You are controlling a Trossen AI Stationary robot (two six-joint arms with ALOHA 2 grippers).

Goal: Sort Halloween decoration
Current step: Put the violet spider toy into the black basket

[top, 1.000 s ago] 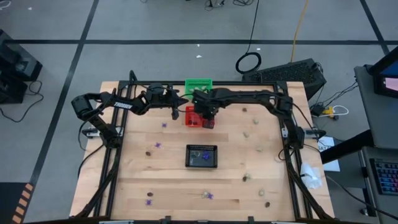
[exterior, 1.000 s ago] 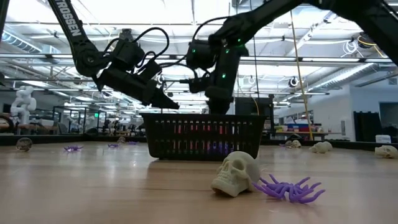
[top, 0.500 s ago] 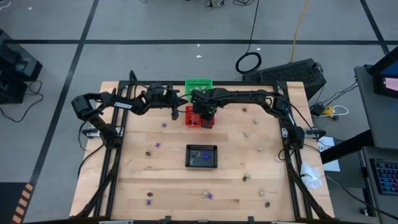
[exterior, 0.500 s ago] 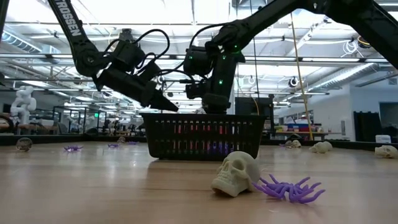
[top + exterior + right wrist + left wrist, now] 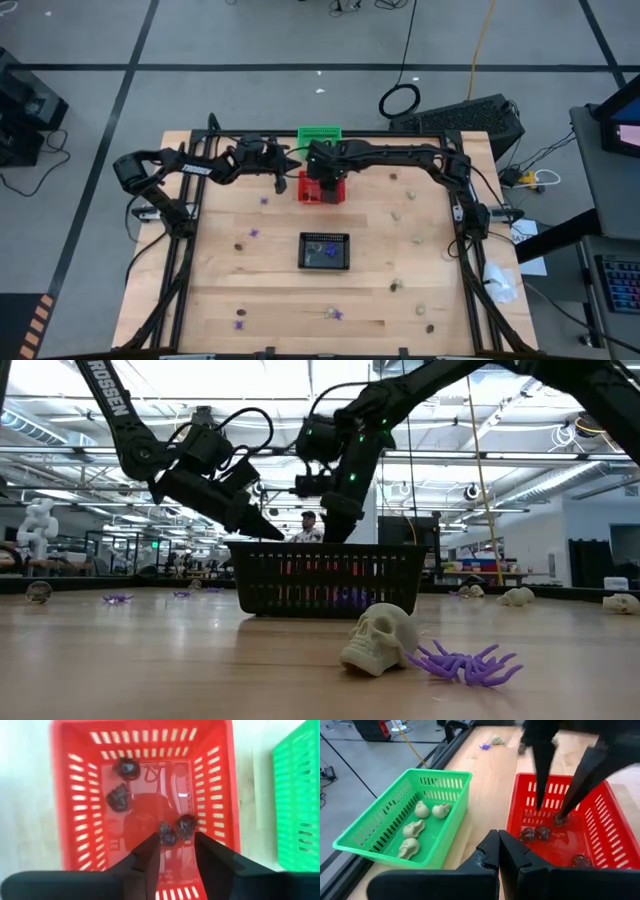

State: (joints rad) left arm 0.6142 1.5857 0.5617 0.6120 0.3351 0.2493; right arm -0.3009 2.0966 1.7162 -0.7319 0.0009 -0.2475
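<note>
While the right gripper (image 5: 177,851) is hanging over the red basket (image 5: 64,810):
Right gripper: fingers are standing apart, holding nothing.
Dark brown trinkets (image 5: 172,831): lying on the basket floor directly below its fingertips.
Left gripper (image 5: 498,851): fingers are pressing together, empty, hovering just beside the red basket.
Green basket (image 5: 380,822): sitting beside the left gripper, holding cream skulls (image 5: 431,811).
Black basket (image 5: 326,251): sitting well apart from both grippers.
</note>
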